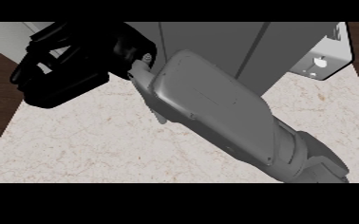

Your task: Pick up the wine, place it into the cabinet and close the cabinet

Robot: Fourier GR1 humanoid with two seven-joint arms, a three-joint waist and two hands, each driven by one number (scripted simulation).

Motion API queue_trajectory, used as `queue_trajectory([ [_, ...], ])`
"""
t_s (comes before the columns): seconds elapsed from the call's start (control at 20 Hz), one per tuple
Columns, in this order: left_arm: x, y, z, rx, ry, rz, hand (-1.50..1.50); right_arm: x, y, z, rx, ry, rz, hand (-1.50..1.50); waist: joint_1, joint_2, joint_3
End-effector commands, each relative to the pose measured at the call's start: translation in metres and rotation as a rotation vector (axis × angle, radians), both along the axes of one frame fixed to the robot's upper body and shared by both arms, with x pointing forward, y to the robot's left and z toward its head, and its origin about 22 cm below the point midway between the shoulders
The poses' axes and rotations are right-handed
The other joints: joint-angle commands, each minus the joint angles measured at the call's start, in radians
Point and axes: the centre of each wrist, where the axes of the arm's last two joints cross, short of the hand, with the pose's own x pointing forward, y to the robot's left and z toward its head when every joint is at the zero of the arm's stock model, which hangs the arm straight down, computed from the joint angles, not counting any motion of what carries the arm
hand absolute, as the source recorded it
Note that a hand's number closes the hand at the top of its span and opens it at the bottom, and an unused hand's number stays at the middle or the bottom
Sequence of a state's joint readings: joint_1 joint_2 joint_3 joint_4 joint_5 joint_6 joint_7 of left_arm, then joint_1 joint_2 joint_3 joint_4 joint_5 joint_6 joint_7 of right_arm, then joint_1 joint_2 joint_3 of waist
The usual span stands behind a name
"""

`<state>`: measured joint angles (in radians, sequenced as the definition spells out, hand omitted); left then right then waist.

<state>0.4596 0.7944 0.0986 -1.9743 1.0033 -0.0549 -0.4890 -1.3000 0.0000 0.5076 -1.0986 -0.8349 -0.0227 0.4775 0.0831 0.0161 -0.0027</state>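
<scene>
My right forearm (217,118) crosses the view from the lower right to the upper left. Its black hand (67,69) sits at the upper left, in front of the left end of the grey cabinet (210,42). The fingers are spread and only slightly bent, with nothing seen between them. A vertical seam runs down the cabinet's front right of the middle. The wine shows nowhere in the view. My left hand is out of view. The arm hides much of the cabinet's lower front.
The speckled beige counter (84,142) fills the lower part of the view. Its left edge runs along a dark brown strip (5,90). A pale panel with small holes (324,57) stands at the cabinet's right end.
</scene>
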Motion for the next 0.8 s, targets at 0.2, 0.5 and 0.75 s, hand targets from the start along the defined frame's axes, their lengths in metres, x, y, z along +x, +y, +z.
queue_trajectory([
  [0.2,-0.001,0.016,0.012,0.002,-0.002,0.021,-1.5,0.069,-0.041,-0.017,0.075,-0.068,-0.218,1.5,-0.023,0.0,0.002],
  [0.5,-0.003,0.01,0.009,0.013,0.003,-0.003,-1.5,0.091,-0.084,-0.038,0.052,-0.081,-0.341,1.5,-0.032,0.007,0.002],
  [0.75,0.0,-0.002,0.012,-0.033,0.003,-0.056,-1.5,0.097,-0.097,-0.041,0.091,-0.084,-0.355,1.5,-0.051,0.009,0.002],
])
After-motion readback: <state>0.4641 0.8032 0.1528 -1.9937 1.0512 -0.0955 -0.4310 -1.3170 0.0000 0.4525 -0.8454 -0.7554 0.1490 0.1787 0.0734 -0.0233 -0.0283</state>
